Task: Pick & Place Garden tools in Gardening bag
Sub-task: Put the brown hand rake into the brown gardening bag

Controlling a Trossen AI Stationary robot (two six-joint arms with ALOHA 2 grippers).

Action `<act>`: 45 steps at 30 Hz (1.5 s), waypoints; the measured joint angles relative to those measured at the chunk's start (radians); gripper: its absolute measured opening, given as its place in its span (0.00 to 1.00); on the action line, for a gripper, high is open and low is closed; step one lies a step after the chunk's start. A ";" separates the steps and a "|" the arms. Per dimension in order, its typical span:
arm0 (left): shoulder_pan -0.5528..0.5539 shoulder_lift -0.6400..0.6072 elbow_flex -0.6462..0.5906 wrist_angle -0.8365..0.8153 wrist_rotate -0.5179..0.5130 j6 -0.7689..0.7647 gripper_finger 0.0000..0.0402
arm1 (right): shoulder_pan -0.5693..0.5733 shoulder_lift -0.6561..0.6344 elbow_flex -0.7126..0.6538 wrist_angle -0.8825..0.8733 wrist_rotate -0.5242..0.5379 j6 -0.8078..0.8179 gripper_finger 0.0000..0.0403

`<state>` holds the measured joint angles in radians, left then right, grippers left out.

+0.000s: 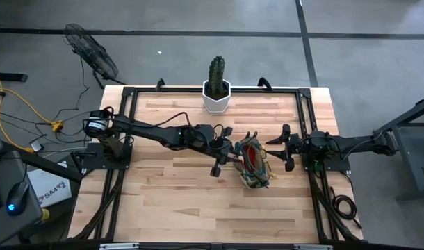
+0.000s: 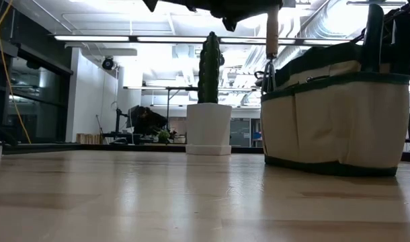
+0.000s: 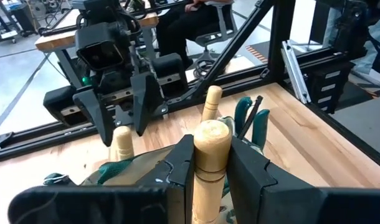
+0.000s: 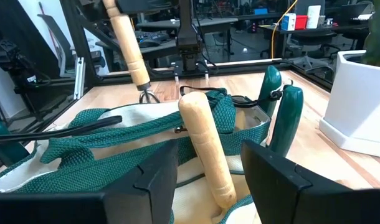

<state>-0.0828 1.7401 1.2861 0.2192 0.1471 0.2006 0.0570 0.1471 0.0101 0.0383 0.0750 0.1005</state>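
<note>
Nearest in the left wrist view, the left tool point(image 3: 212, 171) is closed on a pale round-ended wooden handle point(image 3: 210, 152), its two dark fingers point(image 3: 177, 168) pressed to either side just below the knob. From the low and right wrist views this handle belongs to the mini rake point(image 4: 131, 46) with a small metal claw head, hanging upright at the far rim of the bag, head down.

Below it stands the small olive-green and tan fabric gardening bag point(image 1: 254, 164) on the light wooden desk point(image 1: 170, 201), between the two arms. Already standing in it are another wooden handle point(image 4: 205, 149) and the dark green-handled pruning shears point(image 4: 283, 112); something red shows inside from above, possibly the glove.

The right tool point(image 1: 285, 147) waits just beside the bag's other side, fingers apart and holding nothing.

The rake should be light and rigid, with most of its weight in the metal head, so a grip high on the smooth handle lets it hang true but could let it slip or swing; holding nearer the middle would be steadier. The bag is soft, and its loose woven loop handles point(image 4: 115, 143) lie across the mouth, so the prongs could snag there. A green cactus in a white hexagonal pot point(image 1: 216, 89) stands well apart at the desk's far edge.
</note>
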 joint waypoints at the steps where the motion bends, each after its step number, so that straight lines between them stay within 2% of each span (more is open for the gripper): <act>1: 0.003 0.000 0.000 0.000 0.000 0.001 0.15 | 0.000 0.000 0.000 0.000 0.000 0.000 0.42; 13: 0.005 0.000 0.000 0.011 0.076 -0.015 0.15 | 0.000 0.000 0.000 0.000 0.000 0.000 0.42; 25: 0.015 0.000 0.000 -0.013 0.074 0.005 0.15 | 0.000 0.000 0.000 0.000 0.000 0.000 0.42; 36: 0.050 0.000 0.000 -0.009 0.148 0.002 0.15 | 0.000 0.000 0.000 0.000 0.000 0.000 0.42; 45: 0.051 0.027 0.002 0.009 0.160 0.015 0.15 | 0.000 0.000 0.001 -0.002 0.000 0.000 0.42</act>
<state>-0.0319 1.7667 1.2880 0.2285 0.3073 0.2152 0.0570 0.1468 0.0109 0.0368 0.0753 0.1005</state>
